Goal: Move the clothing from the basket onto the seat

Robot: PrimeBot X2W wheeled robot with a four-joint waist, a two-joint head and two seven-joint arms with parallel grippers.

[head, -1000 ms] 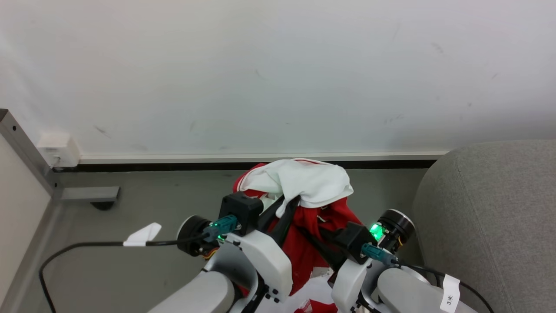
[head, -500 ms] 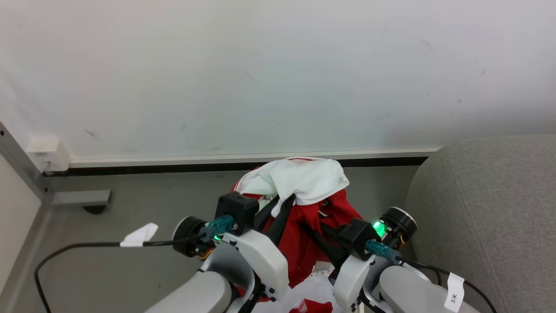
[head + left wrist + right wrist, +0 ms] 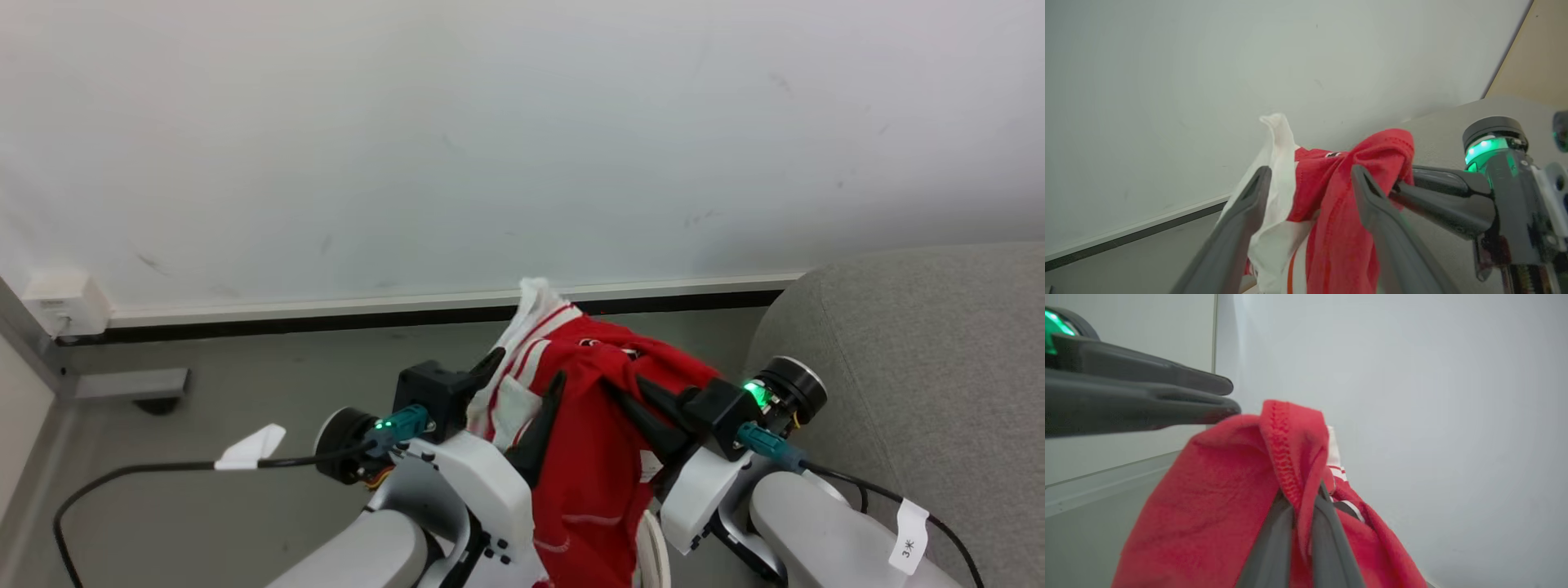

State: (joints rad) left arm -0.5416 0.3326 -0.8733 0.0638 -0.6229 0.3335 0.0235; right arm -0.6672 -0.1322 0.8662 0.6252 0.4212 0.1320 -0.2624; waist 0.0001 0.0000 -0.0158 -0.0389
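The clothing [image 3: 588, 425] is held clear of the floor [image 3: 245, 384], hanging between the two grippers and near the rounded corner of the seat [image 3: 914, 367]; none of it is laid on the seat yet. It is probably carried high so that the hanging length can be passed over the seat's edge without dragging.

The right gripper [image 3: 1304, 498] is closed on a bunched fold of red fabric, which is pinched between its fingers just below a stitched hem. The left gripper [image 3: 1310, 169] is spread wide. White and red cloth is draped between its fingers but is not clamped, so the load is judged to be borne by the right side.

The garment is a soft, limp knit, bright red with white panels and thin stripe trim, gathered into loose folds. The seat is covered in grey woven fabric. A plain pale wall [image 3: 522, 122] is seen behind.
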